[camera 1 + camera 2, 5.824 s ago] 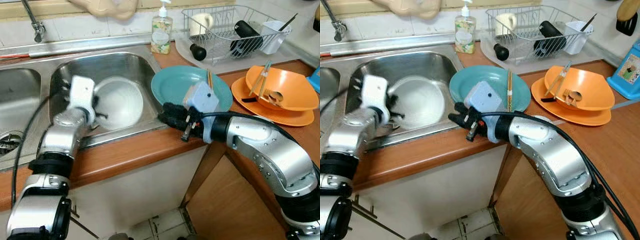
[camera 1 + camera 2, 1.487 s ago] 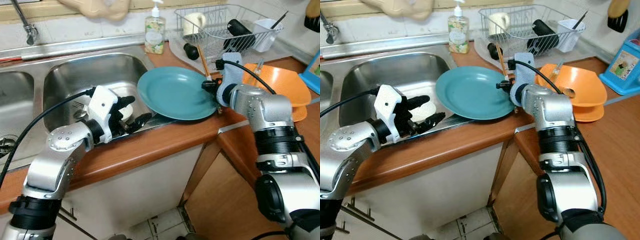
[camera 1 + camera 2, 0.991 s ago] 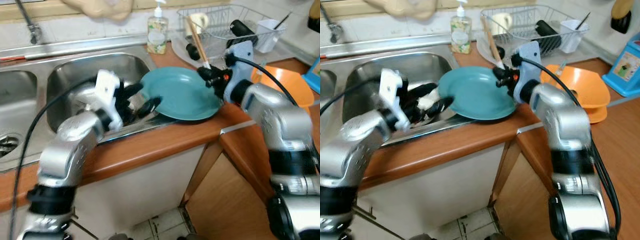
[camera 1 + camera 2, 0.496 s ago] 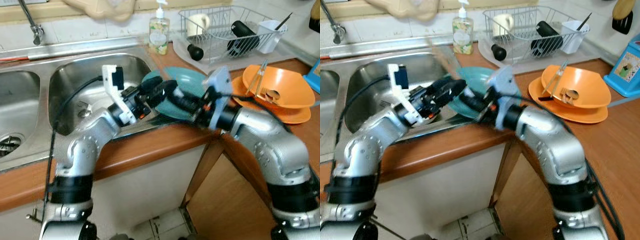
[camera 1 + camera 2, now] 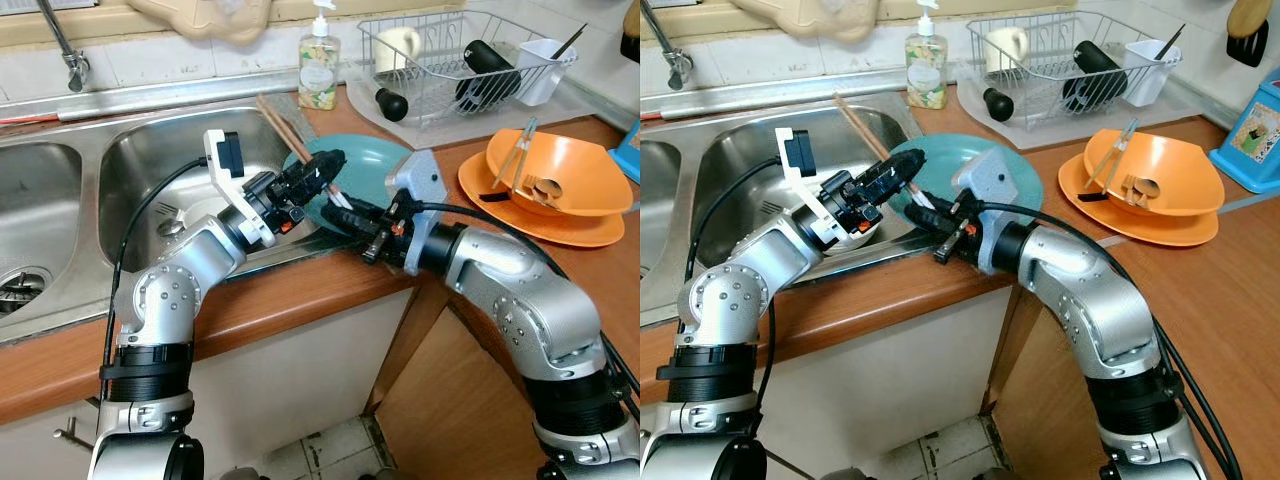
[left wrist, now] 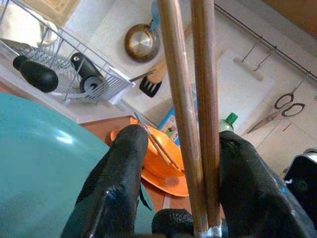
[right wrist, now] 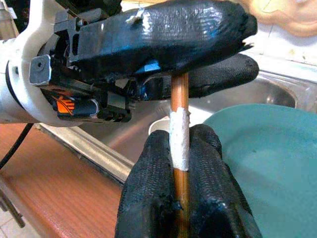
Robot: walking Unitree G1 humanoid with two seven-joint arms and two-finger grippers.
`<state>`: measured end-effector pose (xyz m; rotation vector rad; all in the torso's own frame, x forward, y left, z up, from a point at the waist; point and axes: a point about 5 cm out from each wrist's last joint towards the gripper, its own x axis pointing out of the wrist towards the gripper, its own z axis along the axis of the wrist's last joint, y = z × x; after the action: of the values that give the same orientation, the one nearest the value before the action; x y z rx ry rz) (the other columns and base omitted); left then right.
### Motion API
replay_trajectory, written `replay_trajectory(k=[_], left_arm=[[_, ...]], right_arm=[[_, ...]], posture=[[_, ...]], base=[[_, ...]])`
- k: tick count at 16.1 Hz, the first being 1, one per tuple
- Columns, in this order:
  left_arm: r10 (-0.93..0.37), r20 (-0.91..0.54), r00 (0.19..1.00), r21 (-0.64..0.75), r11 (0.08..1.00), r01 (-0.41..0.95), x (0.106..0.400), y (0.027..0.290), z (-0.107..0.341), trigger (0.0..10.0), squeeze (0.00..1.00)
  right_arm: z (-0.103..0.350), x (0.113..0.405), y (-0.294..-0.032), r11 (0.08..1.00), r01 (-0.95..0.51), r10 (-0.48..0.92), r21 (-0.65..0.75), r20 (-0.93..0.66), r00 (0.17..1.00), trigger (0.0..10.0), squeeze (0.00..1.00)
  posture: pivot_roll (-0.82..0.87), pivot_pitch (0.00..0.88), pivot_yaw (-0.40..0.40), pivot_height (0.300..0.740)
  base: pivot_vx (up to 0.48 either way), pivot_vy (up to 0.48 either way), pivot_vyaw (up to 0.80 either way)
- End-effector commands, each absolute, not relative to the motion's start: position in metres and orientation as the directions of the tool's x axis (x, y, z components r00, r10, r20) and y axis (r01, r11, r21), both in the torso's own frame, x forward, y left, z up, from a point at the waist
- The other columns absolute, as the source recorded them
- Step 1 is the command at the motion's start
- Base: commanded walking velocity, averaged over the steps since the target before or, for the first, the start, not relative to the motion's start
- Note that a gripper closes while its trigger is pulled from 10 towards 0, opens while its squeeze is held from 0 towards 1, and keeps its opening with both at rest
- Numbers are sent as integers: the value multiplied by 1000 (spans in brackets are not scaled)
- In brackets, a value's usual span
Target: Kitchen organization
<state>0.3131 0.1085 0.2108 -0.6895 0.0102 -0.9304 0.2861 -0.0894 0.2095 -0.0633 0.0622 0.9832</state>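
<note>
A pair of brown wooden chopsticks [image 5: 283,122] slants up over the sink's right basin, a white tape band [image 7: 179,139] near its lower end. My right gripper [image 5: 347,212] is shut on that taped end [image 7: 181,144], just above the near rim of the teal plate [image 5: 378,163]. My left gripper [image 5: 325,168] reaches across from the sink side, open, one finger either side of the sticks [image 6: 184,99]. One finger [image 6: 247,183] touches them; the other finger [image 6: 119,183] stands a little apart.
A white bowl [image 5: 203,213] lies in the steel sink [image 5: 150,150]. Stacked orange dishes [image 5: 565,175] with utensils sit on the wooden counter to the right. A wire dish rack [image 5: 465,60] and soap bottle [image 5: 320,65] stand at the back, a faucet [image 5: 65,50] far left.
My right gripper lifted the chopsticks off the plate and swung them left to the sink edge. My left gripper came up out of the basin and now brackets the sticks.
</note>
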Motion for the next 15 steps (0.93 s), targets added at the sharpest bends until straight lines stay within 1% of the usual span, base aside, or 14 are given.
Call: replay_trajectory(k=[1, 5, 10, 11, 12, 13, 14, 15], left_arm=[[-750, 279, 599, -556, 383, 738, 313, 105, 213, 0, 0], [-753, 294, 588, -571, 355, 740, 311, 103, 213, 0, 0], [-760, 290, 581, -567, 353, 744, 310, 102, 213, 0, 0], [-760, 290, 582, -568, 353, 744, 310, 102, 213, 0, 0], [-759, 290, 583, -568, 354, 743, 310, 103, 213, 0, 0], [-759, 290, 584, -567, 355, 743, 310, 103, 213, 0, 0], [-759, 289, 583, -567, 355, 743, 310, 103, 213, 0, 0], [-760, 290, 582, -567, 354, 744, 310, 103, 213, 0, 0]], right_arm=[[216, 283, -85, 529, -847, 845, -50, -55, 531, 0, 0], [215, 282, -84, 524, -850, 848, -52, -64, 526, 0, 0], [214, 283, -82, 529, -847, 845, -56, -64, 531, 0, 0], [214, 283, -81, 529, -847, 845, -57, -64, 532, 510, 0], [214, 284, -81, 529, -847, 844, -59, -65, 532, 1490, 0], [214, 284, -81, 529, -846, 844, -62, -66, 532, 1843, 0], [214, 284, -81, 531, -845, 842, -69, -68, 535, 2627, 0], [214, 284, -81, 531, -844, 842, -71, -68, 535, 4275, 0]], posture=[[-60, 0, 36, 740], [-63, 0, 36, 740], [-58, 0, 35, 740], [-57, 0, 34, 740], [-58, 0, 36, 740], [-57, 0, 37, 740], [-57, 0, 37, 740], [-58, 0, 38, 740]], base=[[0, 0, 0], [0, 0, 0], [0, 0, 0], [0, 0, 0], [0, 0, 0], [0, 0, 0], [0, 0, 0], [0, 0, 0]])
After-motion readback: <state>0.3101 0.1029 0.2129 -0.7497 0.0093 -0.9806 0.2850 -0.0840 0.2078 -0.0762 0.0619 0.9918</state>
